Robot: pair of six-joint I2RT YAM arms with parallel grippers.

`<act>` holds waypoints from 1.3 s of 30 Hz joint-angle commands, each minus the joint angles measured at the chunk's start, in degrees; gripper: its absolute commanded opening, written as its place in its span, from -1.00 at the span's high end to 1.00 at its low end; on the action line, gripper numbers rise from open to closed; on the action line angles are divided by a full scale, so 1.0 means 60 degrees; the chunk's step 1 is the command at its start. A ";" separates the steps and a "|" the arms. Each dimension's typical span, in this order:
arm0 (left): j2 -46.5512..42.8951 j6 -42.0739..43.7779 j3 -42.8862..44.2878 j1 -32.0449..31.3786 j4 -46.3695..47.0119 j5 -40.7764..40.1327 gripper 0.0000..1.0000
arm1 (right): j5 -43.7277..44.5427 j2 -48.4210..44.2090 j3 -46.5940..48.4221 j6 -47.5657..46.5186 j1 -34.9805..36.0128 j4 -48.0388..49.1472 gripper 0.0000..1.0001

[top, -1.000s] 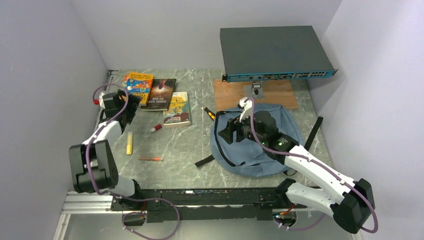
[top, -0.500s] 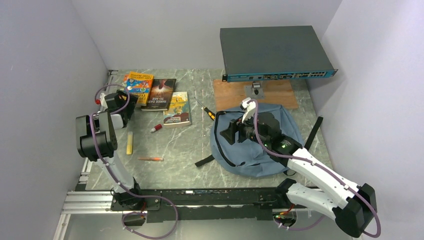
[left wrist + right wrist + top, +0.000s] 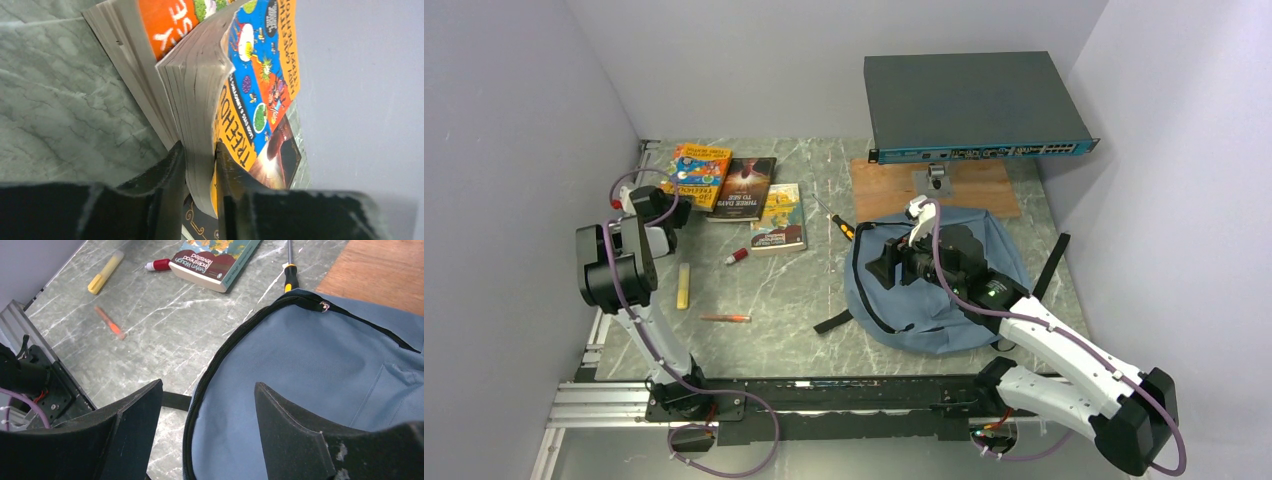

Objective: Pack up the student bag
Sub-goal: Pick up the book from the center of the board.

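The backpack lies flat right of centre on the table with nothing visibly packed, my right gripper hangs open above it, and my left gripper pinches the colourful book, so I judge almost all remains.

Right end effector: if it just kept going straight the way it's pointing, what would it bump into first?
Most likely the table top left of the student bag. The right end effector is open and aimed mostly level to the left, out past the bag's black zipper edge. How far above the bag it hangs is hard to judge.
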 commanded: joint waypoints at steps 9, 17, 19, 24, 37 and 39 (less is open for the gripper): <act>-0.1898 -0.0509 -0.1262 0.0417 -0.0003 0.0294 1.00 | -0.0116 -0.0007 -0.0091 0.0069 0.0020 0.0538 -0.38; -0.1095 -0.1094 -0.1364 0.0943 -0.0460 0.1722 0.60 | -0.0240 0.0051 -0.0093 0.0046 0.0008 0.0588 -0.38; -0.0820 -0.1367 -0.1388 0.1038 -0.0012 0.2074 0.36 | -0.0155 -0.0018 -0.0102 0.0044 0.0028 0.0513 -0.38; -0.0515 -0.1751 -0.1615 0.1056 0.1206 0.2272 -0.23 | -0.0141 -0.0094 -0.0204 0.0138 0.0018 0.0585 -0.37; 0.0824 -0.2458 -0.1629 0.1067 0.4883 0.2738 0.19 | -0.0273 0.0259 -0.0011 0.0127 0.0029 0.0511 -0.36; 0.0633 -0.2483 -0.1879 0.1057 0.5619 0.2675 0.47 | -0.0181 0.0410 0.0090 0.0132 0.0028 0.0337 -0.36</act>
